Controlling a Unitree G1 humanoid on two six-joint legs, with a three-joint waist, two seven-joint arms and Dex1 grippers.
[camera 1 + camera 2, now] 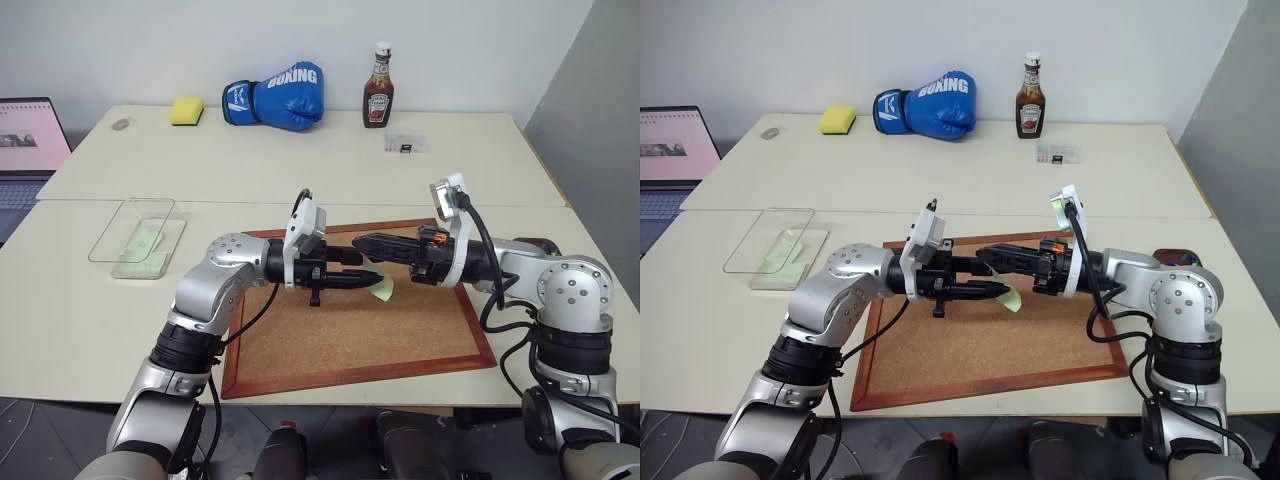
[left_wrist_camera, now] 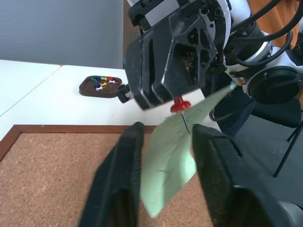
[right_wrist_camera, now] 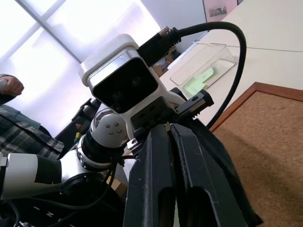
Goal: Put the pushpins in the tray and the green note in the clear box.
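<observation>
Above the middle of the corkboard point(image 1: 360, 335), the two pincers meet tip to tip. The right pincer point(image 2: 176, 97) is pressed together, pinching a red pushpin point(image 2: 180, 105) whose point pierces the green note point(image 2: 173, 161). The left pincer point(image 2: 163, 144) is partly spread, its fingers flanking the note; contact is unclear. The left wrist view shows the tray point(image 2: 102, 86) with coloured pushpins near the tabletop's right edge. The clear box point(image 1: 140, 238) sits near the left edge, green paper inside.
</observation>
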